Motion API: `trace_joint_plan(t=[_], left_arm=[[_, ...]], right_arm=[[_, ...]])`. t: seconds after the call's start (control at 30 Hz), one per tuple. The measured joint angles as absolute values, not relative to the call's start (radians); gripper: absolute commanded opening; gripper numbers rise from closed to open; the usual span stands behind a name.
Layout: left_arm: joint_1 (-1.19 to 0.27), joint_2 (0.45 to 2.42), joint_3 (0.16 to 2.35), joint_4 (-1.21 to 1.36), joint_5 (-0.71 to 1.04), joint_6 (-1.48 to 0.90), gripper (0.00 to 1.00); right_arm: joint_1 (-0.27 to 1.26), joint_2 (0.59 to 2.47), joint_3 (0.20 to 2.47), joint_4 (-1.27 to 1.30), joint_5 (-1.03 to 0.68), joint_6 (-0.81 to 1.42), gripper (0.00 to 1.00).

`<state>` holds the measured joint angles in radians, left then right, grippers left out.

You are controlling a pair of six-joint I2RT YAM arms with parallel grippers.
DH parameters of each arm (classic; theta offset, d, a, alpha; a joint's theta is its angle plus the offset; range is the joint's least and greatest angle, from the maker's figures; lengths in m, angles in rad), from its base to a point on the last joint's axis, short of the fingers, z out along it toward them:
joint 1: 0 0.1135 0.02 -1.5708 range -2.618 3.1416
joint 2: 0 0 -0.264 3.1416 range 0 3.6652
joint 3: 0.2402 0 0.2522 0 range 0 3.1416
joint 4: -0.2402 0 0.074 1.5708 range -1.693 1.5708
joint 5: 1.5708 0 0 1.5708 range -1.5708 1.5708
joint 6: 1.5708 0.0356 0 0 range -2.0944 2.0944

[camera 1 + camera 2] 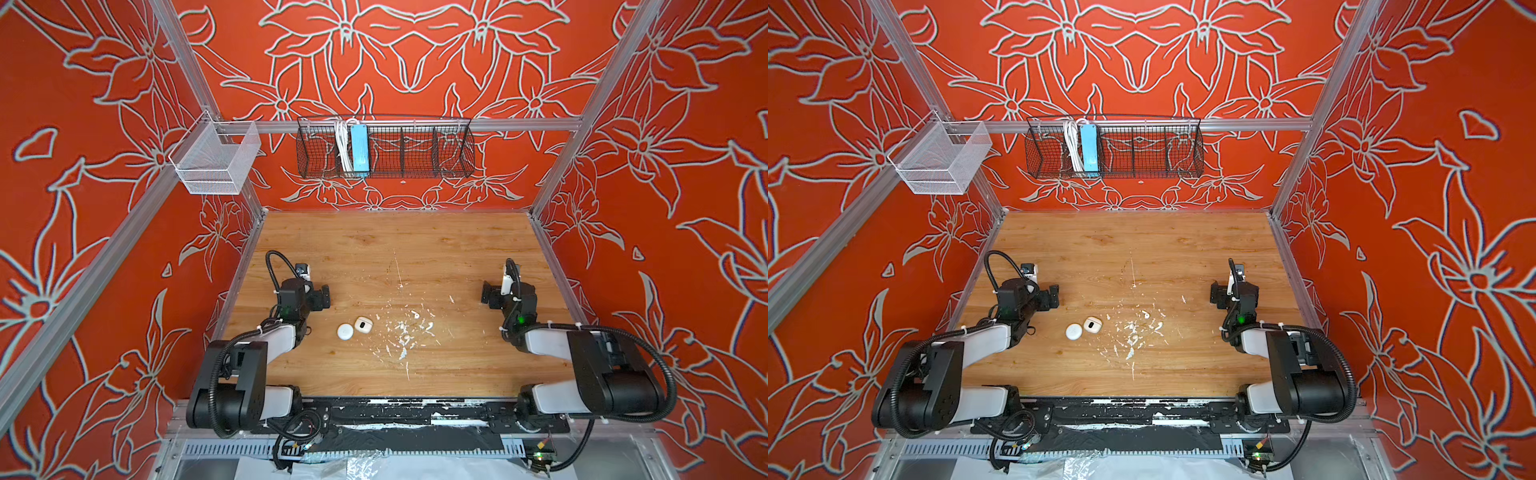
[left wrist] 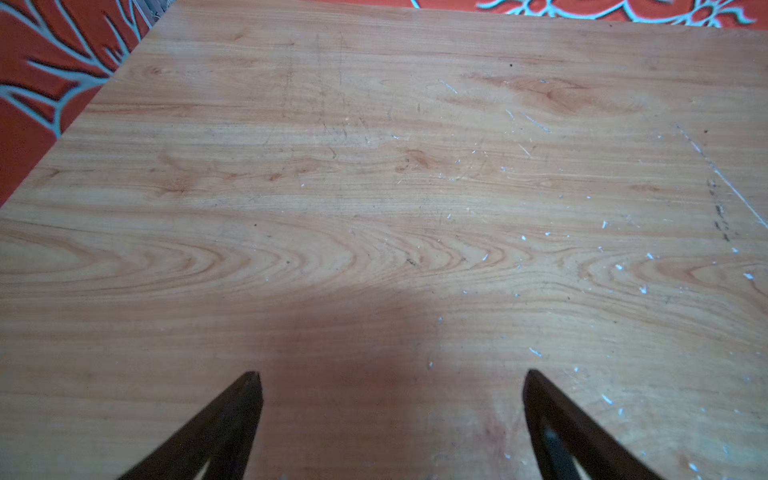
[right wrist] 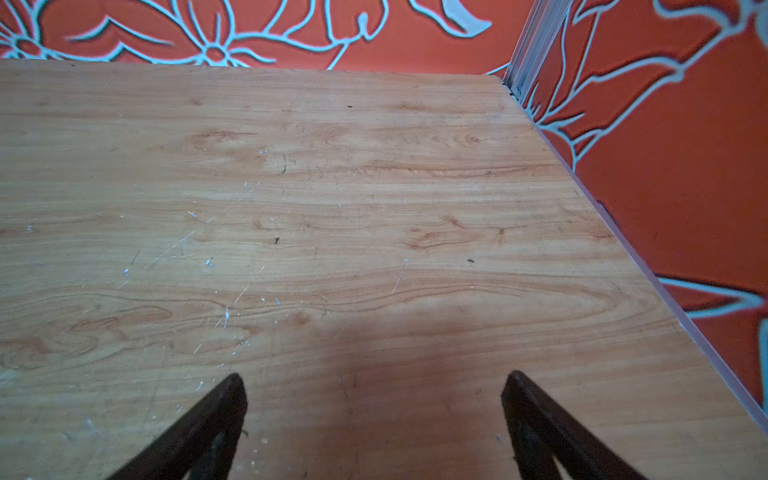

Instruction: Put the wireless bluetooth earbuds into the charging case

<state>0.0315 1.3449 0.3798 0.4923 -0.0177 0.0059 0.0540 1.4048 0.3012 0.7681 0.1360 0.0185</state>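
The charging case lies at the table's front left of centre in both top views: a white disc [image 1: 345, 331] [image 1: 1074, 331] touching a rounded white part with a dark recess [image 1: 363, 323] [image 1: 1092, 324]. Two tiny white earbuds [image 1: 416, 314] [image 1: 429, 326] [image 1: 1146, 314] [image 1: 1159, 326] lie to its right among white flecks. My left gripper [image 1: 324, 296] [image 1: 1053, 296] [image 2: 392, 376] hovers open and empty just left of and behind the case. At the right side my right gripper [image 1: 486, 294] [image 1: 1215, 294] [image 3: 376, 378] is also open and empty. Neither wrist view shows the case or earbuds.
The wooden table [image 1: 374, 249] carries scattered white paint flecks [image 1: 403, 338] near its front middle. A black wire basket [image 1: 386, 147] with a blue power strip and a white mesh basket [image 1: 214, 160] hang on the frame behind. Red patterned walls close in three sides.
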Motion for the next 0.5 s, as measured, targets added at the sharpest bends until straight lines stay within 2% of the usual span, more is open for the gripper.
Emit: trace_joint_plan(t=[0.5], left_arm=[[0.031,1.345,0.38,0.496,-0.018,0.005,0.97]], right_arm=[[0.055,1.405,0.301,0.769,0.139,0.011,0.98]])
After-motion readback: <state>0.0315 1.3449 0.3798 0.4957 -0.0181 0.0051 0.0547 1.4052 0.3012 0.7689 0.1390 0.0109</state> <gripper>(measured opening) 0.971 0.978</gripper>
